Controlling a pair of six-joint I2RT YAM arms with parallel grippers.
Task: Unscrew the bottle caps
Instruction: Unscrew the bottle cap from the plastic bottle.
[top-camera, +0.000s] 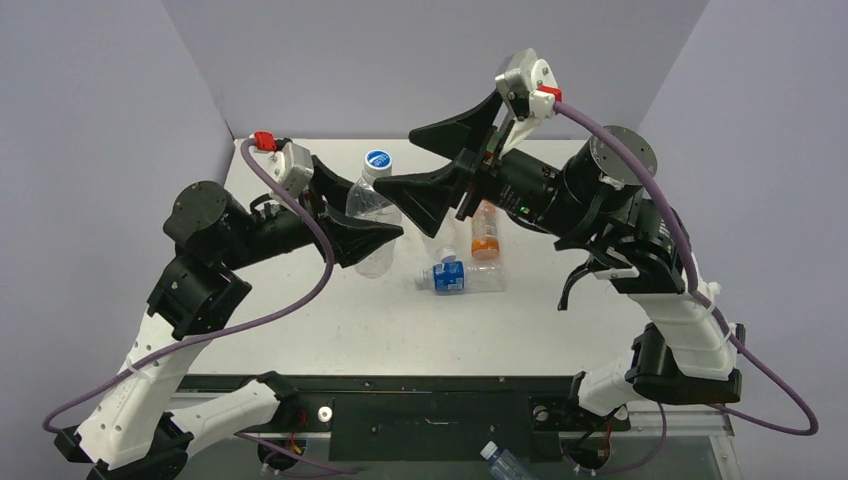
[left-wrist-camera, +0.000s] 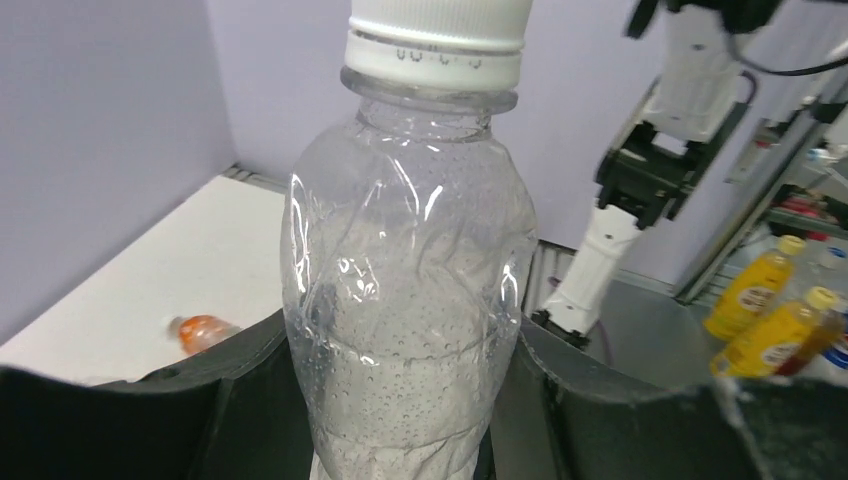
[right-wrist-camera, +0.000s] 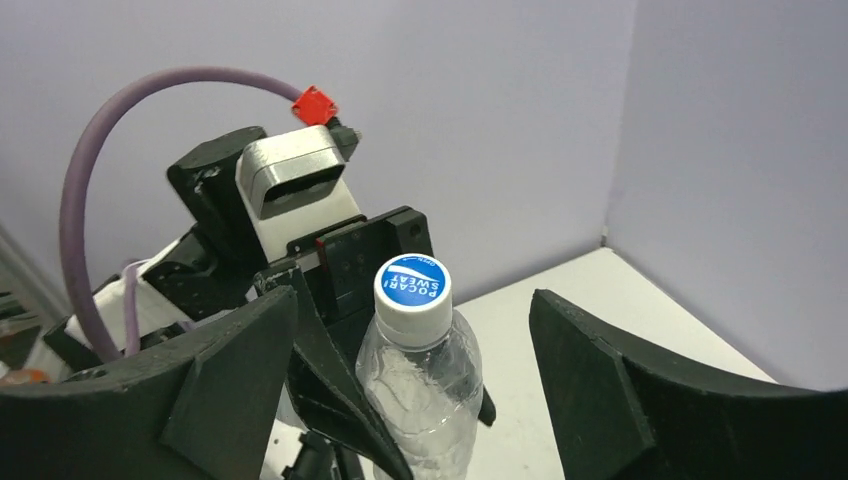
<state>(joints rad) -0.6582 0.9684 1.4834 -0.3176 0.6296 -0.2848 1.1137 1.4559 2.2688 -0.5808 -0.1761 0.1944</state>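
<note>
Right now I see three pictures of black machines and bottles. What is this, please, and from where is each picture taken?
These are two robot arms on a table. One picture comes from above and behind them; the others from a camera on each wrist. The left end effector is shut on a clear bottle, holding it upright. The right end effector is open around its blue-and-white cap, not yet touching it. On the table lie an orange bottle and a blue-labelled bottle.
</note>
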